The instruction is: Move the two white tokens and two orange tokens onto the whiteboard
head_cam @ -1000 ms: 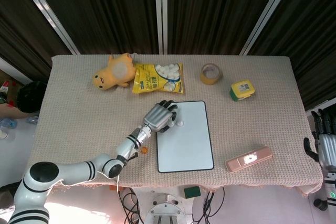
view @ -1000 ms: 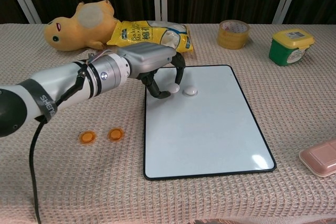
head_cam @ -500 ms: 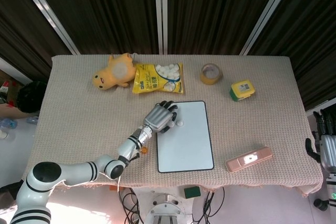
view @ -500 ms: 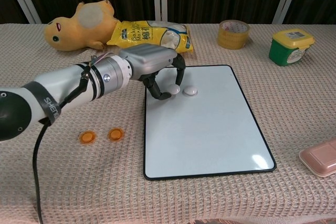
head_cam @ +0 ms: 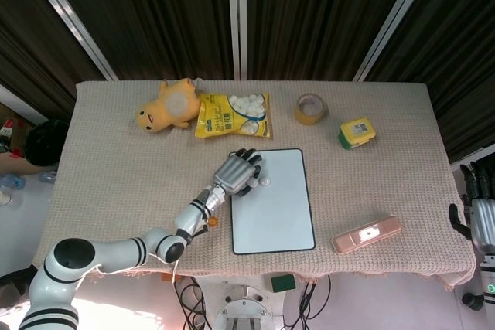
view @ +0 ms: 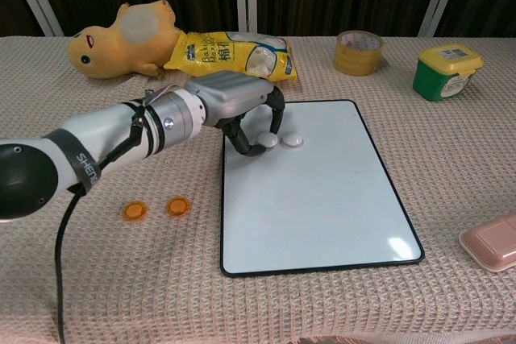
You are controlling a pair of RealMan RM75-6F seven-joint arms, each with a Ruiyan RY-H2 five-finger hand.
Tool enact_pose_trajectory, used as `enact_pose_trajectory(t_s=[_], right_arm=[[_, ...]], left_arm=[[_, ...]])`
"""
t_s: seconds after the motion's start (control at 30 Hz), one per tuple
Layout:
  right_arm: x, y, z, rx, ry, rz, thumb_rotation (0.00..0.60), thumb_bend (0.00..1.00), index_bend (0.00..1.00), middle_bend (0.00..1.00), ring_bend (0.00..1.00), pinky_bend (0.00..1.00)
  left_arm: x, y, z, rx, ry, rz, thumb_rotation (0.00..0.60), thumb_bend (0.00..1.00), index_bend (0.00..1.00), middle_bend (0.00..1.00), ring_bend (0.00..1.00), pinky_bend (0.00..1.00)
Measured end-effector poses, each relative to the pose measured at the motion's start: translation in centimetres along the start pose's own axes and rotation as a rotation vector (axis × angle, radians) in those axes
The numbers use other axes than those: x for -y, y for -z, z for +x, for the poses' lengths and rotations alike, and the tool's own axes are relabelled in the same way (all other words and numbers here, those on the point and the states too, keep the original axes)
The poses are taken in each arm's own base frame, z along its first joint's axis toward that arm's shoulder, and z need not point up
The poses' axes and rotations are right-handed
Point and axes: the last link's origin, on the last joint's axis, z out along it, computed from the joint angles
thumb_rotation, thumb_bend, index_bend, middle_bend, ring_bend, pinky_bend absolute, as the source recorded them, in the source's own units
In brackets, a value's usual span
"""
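The whiteboard (view: 322, 207) (head_cam: 274, 210) lies at the table's middle front. My left hand (view: 238, 106) (head_cam: 237, 171) hangs over its top-left corner, fingers curled down. It pinches one white token (view: 268, 141) that rests on the board. A second white token (view: 293, 140) (head_cam: 265, 182) lies on the board just right of it. Two orange tokens (view: 134, 211) (view: 178, 206) sit side by side on the cloth, left of the board and under my forearm. My right hand (head_cam: 481, 210) stays off the table's right edge, holding nothing, with its fingers apart.
A yellow plush toy (view: 121, 38) and a yellow snack bag (view: 234, 50) lie behind the board. A tape roll (view: 358, 41) and a green tub with a yellow lid (view: 448, 70) stand at the back right. A pink case (view: 492, 243) lies at the front right.
The left hand has lowered slightly and brought the pinched white token down onto the board, a little nearer the other white token. The right hand has barely moved.
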Motion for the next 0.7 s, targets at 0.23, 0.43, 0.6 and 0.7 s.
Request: enact_pose_trajectory(t_s=[0.23,0.43,0.6,0.7], right_arm=[[-0.05,-0.01,-0.01,0.000,-0.002,0.001,0.600,0.48,0.00,0.00,0.00,0.00],[-0.18,0.08,-0.05,0.001,-0.004,-0.002,0.600,0.48,0.00,0.00,0.00,0.00],[-0.21,0.08,-0.01,-0.002,-0.012,0.001,0.600,0.48,0.00,0.00,0.00,0.00],[-0.11,0.07,0.01,-0.004,-0.020,0.009,0.600,0.48,0.00,0.00,0.00,0.00]], left_arm=[[-0.28,-0.14,0.06,-0.005,0.006,-0.006,0.600,0.31,0.52,0.17,0.07,0.16],[-0.15,-0.26,0.22,-0.011,0.003,-0.001,0.600,0.31,0.52,0.17,0.07,0.16],[-0.09,-0.23,0.36,-0.013,-0.007,-0.004,0.600,0.31,0.50,0.18,0.07,0.16],[-0.17,-0.17,0.40,-0.013,-0.003,-0.007,0.600,0.31,0.49,0.18,0.07,0.16]])
